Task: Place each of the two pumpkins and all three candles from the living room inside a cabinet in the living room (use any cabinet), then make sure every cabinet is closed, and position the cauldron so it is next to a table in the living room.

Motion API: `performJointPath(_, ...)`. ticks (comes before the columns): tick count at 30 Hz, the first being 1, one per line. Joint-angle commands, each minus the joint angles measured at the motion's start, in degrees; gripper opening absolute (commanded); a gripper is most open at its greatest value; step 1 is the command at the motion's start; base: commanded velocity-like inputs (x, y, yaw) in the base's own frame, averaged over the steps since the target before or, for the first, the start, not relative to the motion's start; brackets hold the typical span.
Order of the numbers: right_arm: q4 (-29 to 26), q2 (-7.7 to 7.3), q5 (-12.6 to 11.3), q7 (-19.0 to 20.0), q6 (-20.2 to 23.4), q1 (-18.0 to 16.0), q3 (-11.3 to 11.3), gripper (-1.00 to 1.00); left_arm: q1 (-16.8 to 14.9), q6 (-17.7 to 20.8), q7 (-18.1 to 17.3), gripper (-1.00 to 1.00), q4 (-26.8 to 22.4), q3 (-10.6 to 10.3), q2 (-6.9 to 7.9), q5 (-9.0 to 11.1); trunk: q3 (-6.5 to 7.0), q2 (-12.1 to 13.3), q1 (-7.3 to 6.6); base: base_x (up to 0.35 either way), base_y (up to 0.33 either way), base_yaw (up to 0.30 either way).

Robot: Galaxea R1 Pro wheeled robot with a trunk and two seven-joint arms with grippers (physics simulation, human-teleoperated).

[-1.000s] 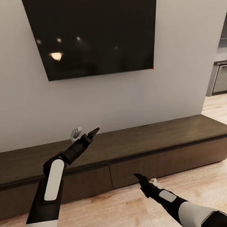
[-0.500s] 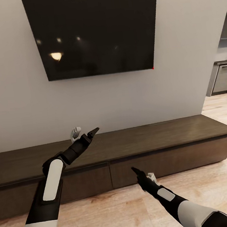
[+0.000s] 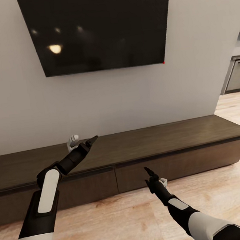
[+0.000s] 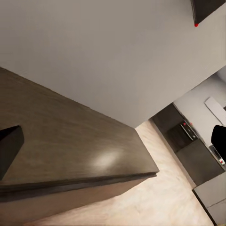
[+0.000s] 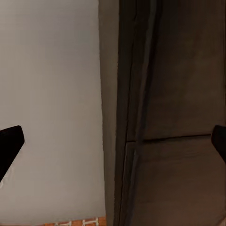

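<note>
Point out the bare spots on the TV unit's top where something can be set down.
The cabinet top is bare from the left hand rightward to its end near the kitchen doorway, bordered behind by the wall. Leftward of that hand also looks free. The only crowding is around the left hand itself.

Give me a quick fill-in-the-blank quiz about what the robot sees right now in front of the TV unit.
1. The cabinet drawer fronts are all ____.
2. The left gripper hovers above the cabinet's ____.
3. On the wall above the cabinet hangs a dark ____.
4. The right gripper hangs in front of a drawer front, its fingers holding ____.

Missing words: closed; top; television; nothing
</note>
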Motion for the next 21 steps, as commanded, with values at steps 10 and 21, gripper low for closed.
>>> performJointPath(10, -0.4, -0.11, -0.4, -0.4, 2.4, -0.1, 0.3, 1.00, 0.0, 0.5, -6.7, 1.00, 0.0, 0.1, 0.28, 0.0, -2.28, -0.2, 0.24, 0.000, 0.000, 0.000)
performJointPath(21, -5.0, -3.52, 14.2, -0.5, 9.5, -0.2, 2.0, 1.00, 0.0, 3.9, -6.9, 1.00, 0.1, 0.2, 0.29, 0.0, -4.27, -0.3, 0.47, 0.000, 0.000, 0.000)
